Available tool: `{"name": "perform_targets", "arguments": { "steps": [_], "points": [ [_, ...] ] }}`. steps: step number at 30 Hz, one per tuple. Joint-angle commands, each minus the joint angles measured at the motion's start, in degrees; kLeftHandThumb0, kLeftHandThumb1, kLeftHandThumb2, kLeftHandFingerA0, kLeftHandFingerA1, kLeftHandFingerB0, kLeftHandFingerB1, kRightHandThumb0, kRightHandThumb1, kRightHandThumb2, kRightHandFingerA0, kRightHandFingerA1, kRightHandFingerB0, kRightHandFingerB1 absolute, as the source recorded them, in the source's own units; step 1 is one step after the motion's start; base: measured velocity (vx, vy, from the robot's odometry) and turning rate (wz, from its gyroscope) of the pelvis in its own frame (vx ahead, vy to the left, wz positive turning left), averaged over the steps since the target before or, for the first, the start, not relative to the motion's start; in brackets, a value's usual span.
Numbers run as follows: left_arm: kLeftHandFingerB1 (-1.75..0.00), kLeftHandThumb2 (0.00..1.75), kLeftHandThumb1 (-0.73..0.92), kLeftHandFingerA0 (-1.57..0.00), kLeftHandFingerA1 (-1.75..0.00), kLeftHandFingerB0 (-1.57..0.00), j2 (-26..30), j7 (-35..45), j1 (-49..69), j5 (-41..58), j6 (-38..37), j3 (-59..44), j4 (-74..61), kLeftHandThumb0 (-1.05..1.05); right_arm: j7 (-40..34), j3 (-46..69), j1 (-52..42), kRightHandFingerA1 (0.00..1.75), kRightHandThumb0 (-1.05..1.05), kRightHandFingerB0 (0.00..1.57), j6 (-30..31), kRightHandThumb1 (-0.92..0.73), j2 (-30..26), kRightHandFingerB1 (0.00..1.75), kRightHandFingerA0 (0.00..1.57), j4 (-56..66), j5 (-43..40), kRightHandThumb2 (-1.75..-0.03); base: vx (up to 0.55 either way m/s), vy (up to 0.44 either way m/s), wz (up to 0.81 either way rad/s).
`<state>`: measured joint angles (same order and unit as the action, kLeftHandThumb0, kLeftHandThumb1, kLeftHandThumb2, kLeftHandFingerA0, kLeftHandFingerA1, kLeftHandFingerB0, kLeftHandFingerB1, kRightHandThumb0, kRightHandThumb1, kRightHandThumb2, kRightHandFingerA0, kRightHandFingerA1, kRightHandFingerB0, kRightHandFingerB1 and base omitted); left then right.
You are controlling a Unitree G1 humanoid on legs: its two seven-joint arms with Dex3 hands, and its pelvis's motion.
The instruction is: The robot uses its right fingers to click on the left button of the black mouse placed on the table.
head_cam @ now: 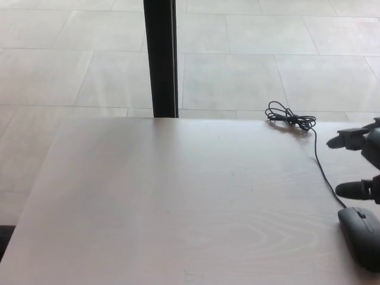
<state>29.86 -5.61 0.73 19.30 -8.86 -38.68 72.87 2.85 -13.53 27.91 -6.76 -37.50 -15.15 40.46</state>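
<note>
A pale tiled floor [249, 71] fills the far part of the view, well beyond the fingers. A dark upright post [161, 56] stands on it, far off to the left of the fingers, its foot meeting the far edge of the tabletop [178, 202]. The tabletop is a light wood-grain surface spreading under and to the left of the fingers, bare over most of its width.

The right hand [363, 165] comes in at the right border, raised over the tabletop. Two black fingers [349, 139] show, one farther and one nearer, both pointing left and set well apart with nothing between them; the hand holds nothing. The rest of the hand is cut off by the picture's edge.

The black mouse [362, 234] lies on the tabletop just below and nearer than the lower finger, not touched by it, with part of its body running out of the picture at the right. Its thin black cord [323, 172] runs away from the mouse, passing left of the fingers, to a small coiled bundle [289, 119] near the tabletop's far edge, beyond and left of the upper finger.

The left hand does not show.
</note>
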Motion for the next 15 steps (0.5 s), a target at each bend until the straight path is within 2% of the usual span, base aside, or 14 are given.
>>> {"name": "perform_targets", "arguments": {
  "steps": [1, 2, 3, 4, 6, 8, 9, 10, 11, 12, 14, 15],
  "points": [
    [-0.56, 0.57, 0.54, -0.88, -0.81, -0.69, 1.19, 0.02, 0.36, 0.92, -0.64, -0.48, -0.13, -0.59, 1.97, 5.44, 1.02, 0.48, -0.62, 0.55, 1.49, -0.69, -1.64, 0.39, 0.31, 2.42, -4.29, -0.61, 0.00, 0.000, 0.00],
    [-0.56, 0.57, 0.55, -0.85, -0.75, -0.70, 1.33, -0.03, 0.49, 0.52, -0.40, -0.12, -0.10, -0.60, 2.91, 6.66, 0.87, 0.46, -0.62, 0.54, 1.97, -0.70, -1.87, 0.39, 0.29, 2.92, -4.88, -0.61, 0.00, 0.000, 0.00],
    [-0.56, 0.57, 0.56, -0.90, -0.82, -0.71, 1.29, 0.23, 0.67, 0.29, -0.69, 0.07, 0.13, -0.60, 4.29, 7.92, 0.44, 0.44, -0.62, 0.53, 2.62, -0.71, -2.32, 0.39, 0.29, 3.52, -5.78, -0.61, 0.00, 0.000, 0.00],
    [-0.56, 0.57, 0.55, -0.96, -1.11, -0.73, 1.23, 0.09, 0.51, 0.53, -0.41, -0.11, 0.18, -0.60, 4.11, 10.35, -0.55, 0.46, -0.63, 0.55, 1.97, -0.66, -2.58, 0.41, 0.30, 3.30, -8.16, -0.61, 0.00, 0.000, 0.00],
    [-0.56, 0.57, 0.55, -0.96, -1.11, -0.73, 1.18, 0.02, 0.51, 0.64, -0.30, -0.19, 0.20, -0.60, 4.31, 11.70, -1.11, 0.46, -0.63, 0.55, 1.55, -0.66, -2.50, 0.41, 0.30, 3.31, -9.04, -0.61, 0.00, 0.000, 0.00],
    [-0.55, 0.57, 0.55, -0.97, -0.96, -0.72, 1.00, 0.57, 0.62, 1.02, -0.23, -0.48, 0.11, -0.60, 4.39, 16.42, -3.52, 0.42, -0.62, 0.54, 2.49, -0.65, -3.16, 0.39, 0.34, 2.54, -12.18, -0.61, 0.00, 0.000, 0.00],
    [-0.54, 0.57, 0.55, -0.92, -0.84, -0.72, 0.94, 0.64, 0.66, 1.09, -0.29, -0.55, 0.05, -0.60, 5.07, 18.73, -4.51, 0.41, -0.60, 0.53, 2.84, -0.66, -3.22, 0.38, 0.33, 2.21, -14.06, -0.60, 0.00, 0.000, 0.00],
    [-0.54, 0.57, 0.53, -0.94, -0.82, -0.72, 0.95, 0.80, 0.45, 1.78, 0.20, -1.19, 0.15, -0.59, 4.50, 20.37, -5.48, 0.43, -0.63, 0.53, 1.37, -0.65, -3.55, 0.39, 0.34, 1.39, -15.20, -0.61, 0.00, 0.000, 0.00],
    [-0.55, 0.57, 0.54, -0.95, -0.92, -0.73, 0.88, 0.77, 0.49, 1.83, 0.24, -1.31, 0.22, -0.59, 4.46, 21.78, -6.39, 0.41, -0.68, 0.52, 0.98, -0.73, -3.91, 0.37, 0.34, 1.02, -15.74, -0.62, 0.00, 0.000, 0.00],
    [-0.54, 0.57, 0.55, -0.90, -0.82, -0.72, 0.74, 0.45, 0.82, 1.00, -0.33, -0.68, 0.21, -0.61, 4.63, 24.52, -8.14, 0.40, -0.68, 0.52, 1.39, -0.72, -4.44, 0.37, 0.36, 0.27, -17.09, -0.62, 0.00, 0.000, 0.00],
    [-0.54, 0.57, 0.55, -0.90, -0.82, -0.72, 0.57, 0.22, 1.28, 0.25, -0.89, -0.07, 0.10, -0.61, 4.77, 27.43, -10.01, 0.40, -0.68, 0.52, 1.22, -0.72, -4.61, 0.37, 0.36, -0.51, -18.80, -0.62, 0.00, 0.000, 0.00],
    [-0.54, 0.56, 0.53, -0.92, -0.83, -0.71, 0.49, 0.53, 1.12, 1.04, -0.56, -0.75, 0.12, -0.60, 4.16, 28.72, -11.29, 0.39, -0.69, 0.51, 0.60, -0.74, -5.06, 0.36, 0.41, -1.28, -18.96, -0.63, 0.00, 0.000, 0.00]
  ]
}}
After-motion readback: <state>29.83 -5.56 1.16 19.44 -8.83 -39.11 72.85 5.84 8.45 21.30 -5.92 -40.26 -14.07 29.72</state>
